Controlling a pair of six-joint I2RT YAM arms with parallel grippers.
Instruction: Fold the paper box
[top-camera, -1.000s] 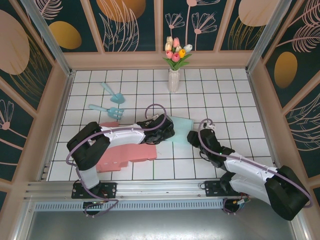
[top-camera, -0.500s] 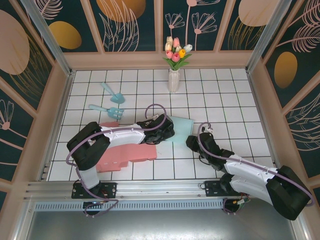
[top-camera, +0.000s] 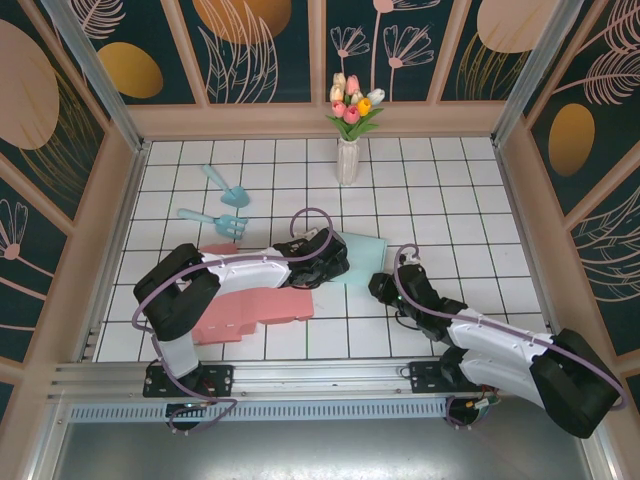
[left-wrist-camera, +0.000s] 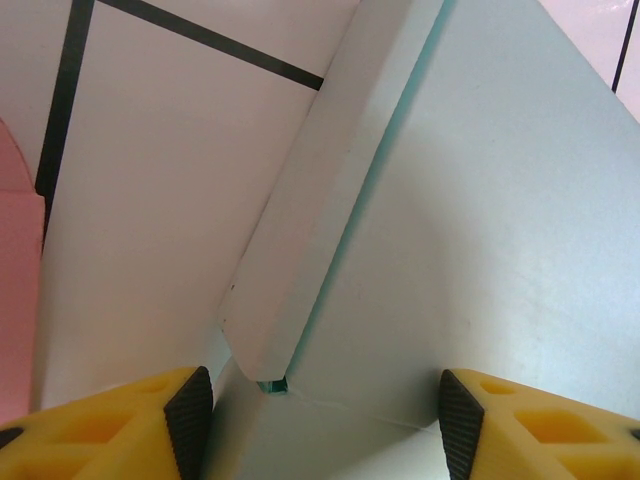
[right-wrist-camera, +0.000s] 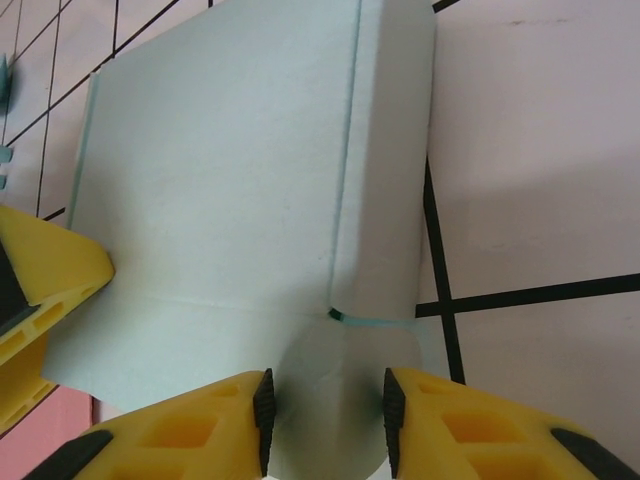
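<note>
The flat mint paper box lies mid-table, with a long side flap folded over along one edge. My left gripper rests at its left end, and in the left wrist view that gripper is open, its yellow fingers wide apart over the sheet. My right gripper is at the box's near right corner. In the right wrist view the right gripper stands narrowly open, and a rounded end flap of the box lies between its pads.
A second, pink flat box lies near the left arm. A white vase of tulips stands at the back centre. A teal toy shovel and rake lie back left. Framed walls enclose the tiled table.
My right gripper has slid left and slightly nearer, closing in on the mint box's near right corner. The left arm and the box have stayed put.
</note>
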